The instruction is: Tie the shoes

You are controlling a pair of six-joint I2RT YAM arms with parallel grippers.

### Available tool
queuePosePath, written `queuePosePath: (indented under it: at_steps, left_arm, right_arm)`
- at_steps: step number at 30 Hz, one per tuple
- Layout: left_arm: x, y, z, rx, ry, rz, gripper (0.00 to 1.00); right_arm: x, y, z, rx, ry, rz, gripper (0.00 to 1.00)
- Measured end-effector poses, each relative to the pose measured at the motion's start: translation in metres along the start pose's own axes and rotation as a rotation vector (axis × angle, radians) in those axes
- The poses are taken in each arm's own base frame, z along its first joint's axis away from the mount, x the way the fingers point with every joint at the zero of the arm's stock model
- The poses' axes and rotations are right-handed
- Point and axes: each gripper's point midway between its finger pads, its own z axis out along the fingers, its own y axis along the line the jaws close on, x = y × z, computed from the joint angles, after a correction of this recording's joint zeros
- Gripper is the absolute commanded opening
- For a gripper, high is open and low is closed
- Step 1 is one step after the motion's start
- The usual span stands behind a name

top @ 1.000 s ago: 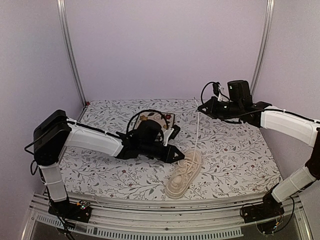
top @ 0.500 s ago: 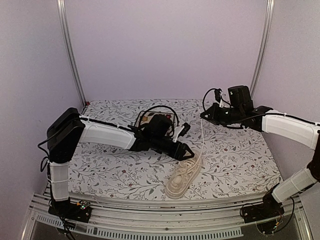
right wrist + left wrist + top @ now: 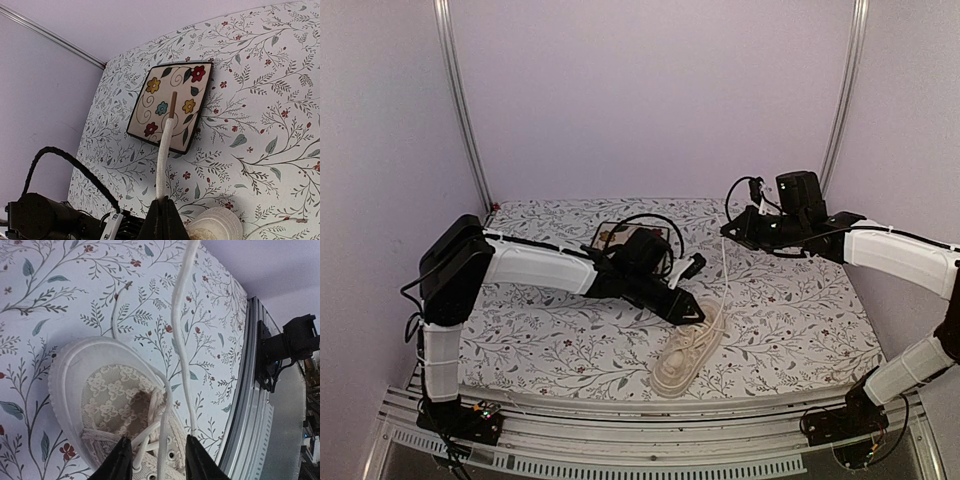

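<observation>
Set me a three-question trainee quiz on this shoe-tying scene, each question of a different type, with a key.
1. True or false: the right gripper is shut on the end of a lace.
2. Besides the sneaker, which thing is in the scene? A: a mug. B: a square floral plate. C: a brush.
3. Fill in: the left gripper hangs over the sneaker's laces with its jaws ___.

Key: 1 true; 2 B; 3 open.
</observation>
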Motion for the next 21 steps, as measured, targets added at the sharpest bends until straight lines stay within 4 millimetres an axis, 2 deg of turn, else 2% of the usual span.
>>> queuePosePath:
  at_steps: [7,15,21]
  left_arm:
    - [0.004,-0.007,0.0,0.04,0.024,0.007,0.3]
    - [0.005,-0.007,0.003,0.048,0.033,0.013,0.01]
    - [0.003,-0.012,0.005,0.089,0.001,-0.006,0.0]
  right_arm:
    - [-0.003,0.001,0.003,-0.001,-0.001,-0.001,0.02]
    - [-0.003,0.001,0.007,0.001,0.003,0.0,0.02]
    - [-0.01,0.007,0.01,-0.013,-0.002,-0.002,0.02]
